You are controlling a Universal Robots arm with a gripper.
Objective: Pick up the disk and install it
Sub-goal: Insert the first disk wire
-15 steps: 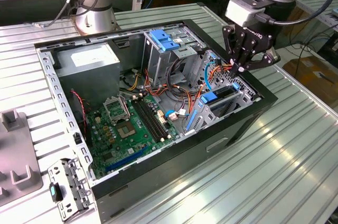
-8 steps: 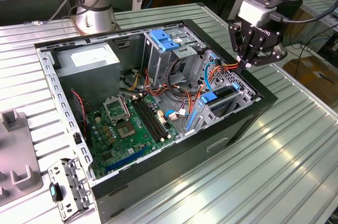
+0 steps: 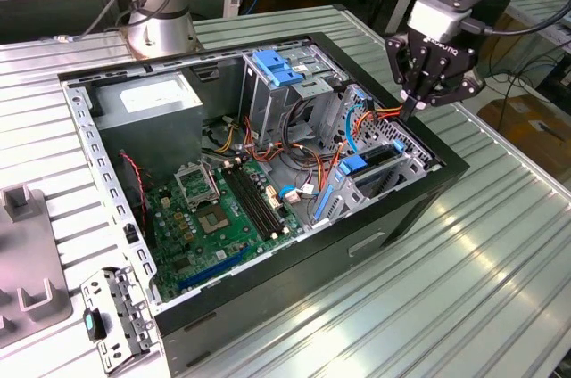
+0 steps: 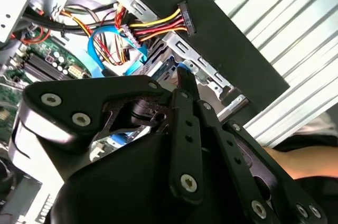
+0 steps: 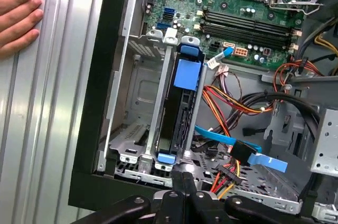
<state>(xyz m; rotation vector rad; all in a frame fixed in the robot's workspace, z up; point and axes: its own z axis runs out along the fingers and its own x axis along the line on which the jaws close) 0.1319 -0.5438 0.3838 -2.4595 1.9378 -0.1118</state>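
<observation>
In the exterior view an open computer case [image 3: 393,217] lies on a ribbed metal table [image 3: 500,253]. The motherboard [image 3: 214,217] is on its floor toward the exterior view's left, and a metal drive cage [image 3: 401,164] is against its wall on the exterior view's right. The disk [image 3: 361,164] stands on edge in that cage, its blue rails showing on each side of the black body. The gripper [image 3: 409,112] hangs just over the far end of the cage. Its fingers are pressed together into a single point and grip nothing. I cannot tell from here whether the tip touches the cage.

The second wrist view looks along the gripper [image 4: 185,84] from behind, and the gripper body hides most of the cage. The fingers [image 4: 186,94] lie flat against each other. Beyond them are a bundle of red, yellow and black power wires ending in a black connector [image 4: 184,23] and a flat blue cable [image 4: 97,49]. Past the case wall part of a person [image 4: 301,155] is cut off. I cannot tell whether it is a hand or a forearm.

The first wrist view looks straight down the cage. The disk [image 5: 171,118] sits in a slot between metal dividers, a blue tab [image 5: 187,73] at its far end nearest the motherboard [image 5: 237,12]. The gripper [image 5: 182,177] is just beside the near end of the slot, its tips together and mostly cut off. A person's hand [image 5: 18,18] rests on the table outside the case wall.
</observation>
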